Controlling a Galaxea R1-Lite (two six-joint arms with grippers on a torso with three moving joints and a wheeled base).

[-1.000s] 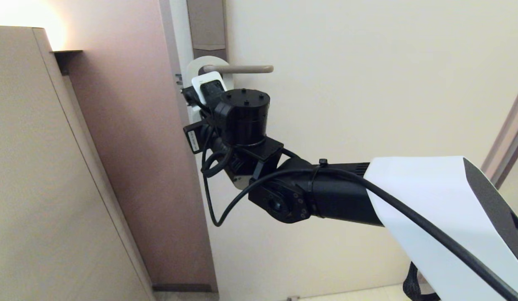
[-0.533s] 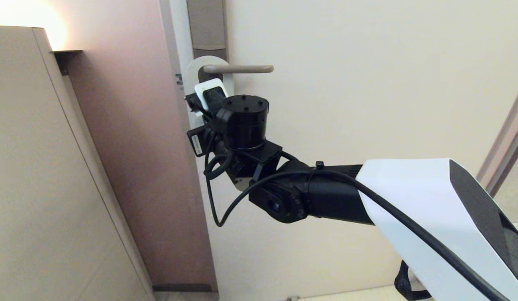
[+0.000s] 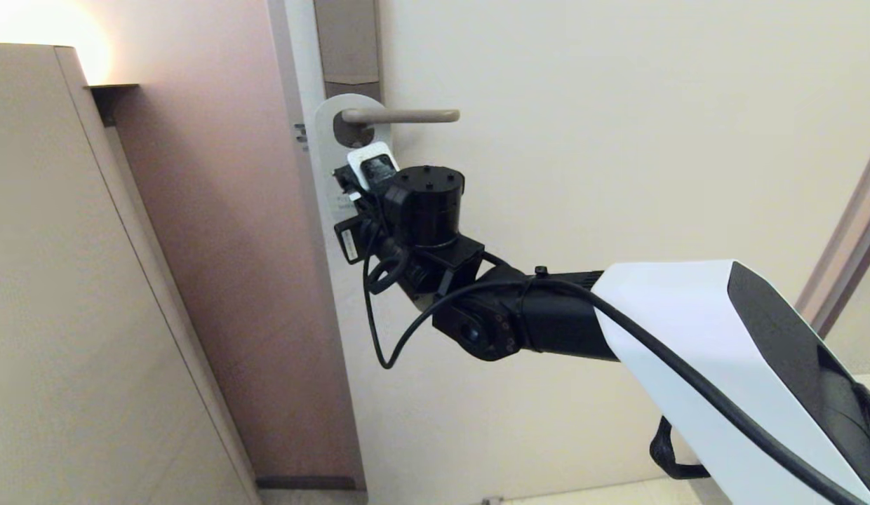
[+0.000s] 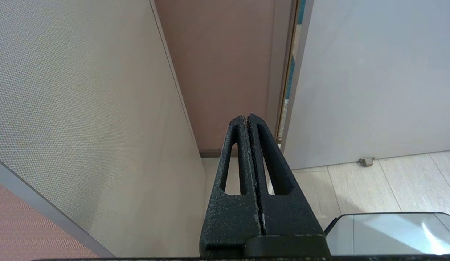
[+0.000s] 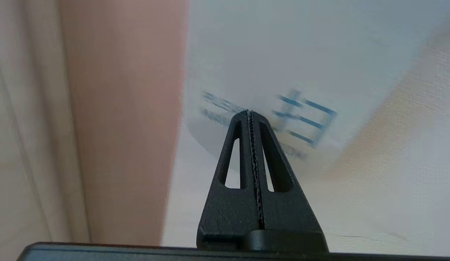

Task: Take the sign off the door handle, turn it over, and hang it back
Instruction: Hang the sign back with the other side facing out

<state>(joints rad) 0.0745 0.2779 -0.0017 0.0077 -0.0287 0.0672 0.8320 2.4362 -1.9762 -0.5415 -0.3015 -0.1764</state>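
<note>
At the edge of the cream door (image 3: 582, 140), the flat white oblong sign with its rounded top (image 3: 330, 133) hangs on the slim, straight, beige-bronze metal door handle (image 3: 400, 116), the lever passing through the sign's hole. The sign lies flat against the door, covering the lower part of the tall grey-brown backplate (image 3: 347, 42). And there is the right gripper (image 5: 250, 113), black and wedge-shaped, reaching in from the lower right on its black-and-white arm (image 3: 687, 337); its jaws are clenched tight together, tips meeting, with nothing between them. In the right wrist view the tips point straight at the sign's white face, amid the blurred blue lettering (image 5: 305, 116), very near the surface; whether they actually touch it cannot be told. In the head view the wrist and its round black housing (image 3: 426, 203) sit just below the handle, hiding the sign's lower half. Over on the other side, the left gripper (image 4: 247, 117) hangs low and well away from the action, jaws pressed shut and empty, pointing nearly level toward the pinkish-brown panel beside a beige partition panel (image 4: 83, 108).
</note>
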